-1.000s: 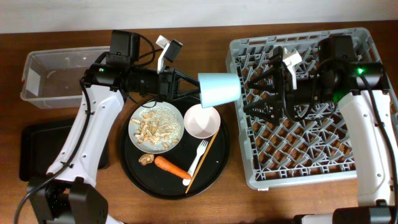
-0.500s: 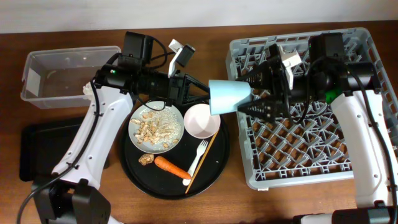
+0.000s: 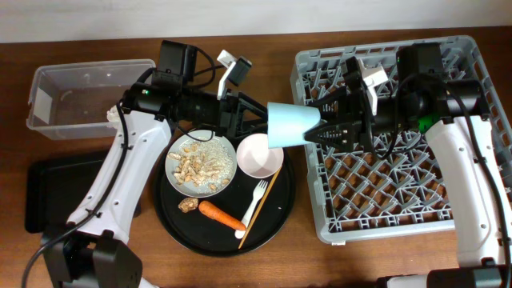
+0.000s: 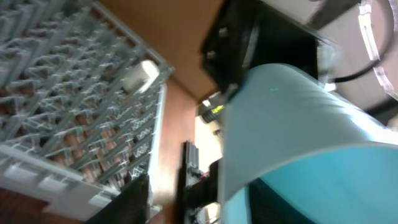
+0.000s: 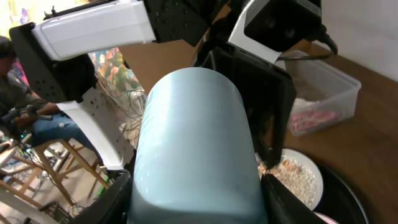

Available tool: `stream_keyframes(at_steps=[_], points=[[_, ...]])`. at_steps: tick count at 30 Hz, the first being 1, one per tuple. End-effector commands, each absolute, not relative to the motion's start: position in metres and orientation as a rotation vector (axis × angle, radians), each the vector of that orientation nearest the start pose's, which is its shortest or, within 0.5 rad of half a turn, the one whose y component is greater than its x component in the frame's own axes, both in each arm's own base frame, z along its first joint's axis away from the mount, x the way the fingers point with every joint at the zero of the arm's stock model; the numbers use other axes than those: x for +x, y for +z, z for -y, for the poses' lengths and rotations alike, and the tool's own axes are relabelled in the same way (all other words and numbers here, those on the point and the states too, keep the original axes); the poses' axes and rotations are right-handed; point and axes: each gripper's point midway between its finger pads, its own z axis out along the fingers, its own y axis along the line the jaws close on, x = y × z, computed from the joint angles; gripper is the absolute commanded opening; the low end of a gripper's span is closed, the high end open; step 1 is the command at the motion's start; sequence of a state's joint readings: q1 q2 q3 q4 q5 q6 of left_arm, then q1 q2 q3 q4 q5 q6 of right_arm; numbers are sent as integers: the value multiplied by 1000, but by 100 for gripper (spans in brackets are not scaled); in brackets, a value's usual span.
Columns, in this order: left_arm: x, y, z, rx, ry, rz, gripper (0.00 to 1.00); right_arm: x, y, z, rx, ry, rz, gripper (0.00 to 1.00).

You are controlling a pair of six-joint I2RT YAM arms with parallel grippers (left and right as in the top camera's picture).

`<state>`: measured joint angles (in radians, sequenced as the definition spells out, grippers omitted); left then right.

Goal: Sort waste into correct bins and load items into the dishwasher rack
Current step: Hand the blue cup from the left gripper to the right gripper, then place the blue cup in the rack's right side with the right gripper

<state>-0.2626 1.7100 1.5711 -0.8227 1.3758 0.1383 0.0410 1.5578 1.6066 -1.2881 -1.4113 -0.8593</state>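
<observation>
Right gripper (image 3: 320, 126) clasps the single light-blue cup (image 3: 292, 126) above the left edge of the rack (image 3: 320, 232); the left gripper (image 3: 268, 120) is opening.

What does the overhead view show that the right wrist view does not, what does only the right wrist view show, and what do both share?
Only the overhead view shows the carrot, the fork, the chopstick and the shallow black tray. Only the right wrist view shows a seated person beyond the table and a pinkish-red item lying in the clear tub. Both show the light-blue cup in mid-air between the two arms, the plate of rice-like scraps, and the tub.
</observation>
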Motion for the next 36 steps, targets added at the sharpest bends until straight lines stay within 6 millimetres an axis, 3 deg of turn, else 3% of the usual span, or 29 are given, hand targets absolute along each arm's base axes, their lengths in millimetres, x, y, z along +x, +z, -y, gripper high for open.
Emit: stream_keyframes(at_steps=[1, 4, 5, 7, 9, 11, 15, 19, 24, 31, 36], points=[[334, 280, 248, 862, -1444, -2133, 58, 290, 338, -179, -1038, 1341, -1798, 42], [345, 250, 230, 782, -1231, -2317, 59, 299, 314, -170, -985, 1233, -1993, 40], [350, 230, 213, 690, -1082, -2455, 59, 308, 297, -157, -919, 1126, -2138, 40], [354, 211, 190, 579, -911, -2593, 62, 323, 280, -137, -786, 990, -2299, 40], [356, 195, 164, 468, -733, -2709, 62, 343, 262, -100, -541, 777, -2476, 40], [355, 181, 131, 336, -526, -2815, 63, 355, 257, -63, -341, 588, -2565, 39], [349, 172, 70, 88, -121, -2916, 64, 365, 268, 6, -18, 299, -2601, 33], [347, 176, 62, 42, -65, -2907, 64, 368, 275, 73, 261, 52, -2569, 33], [348, 178, 62, 42, -66, -2902, 64, 367, 259, 143, 565, -167, -2550, 33], [347, 177, 63, 42, -72, -2904, 64, 373, 221, 199, 793, -240, -2551, 33], [347, 177, 63, 43, -72, -2906, 64, 372, 186, 218, 919, -228, -2598, 33]])
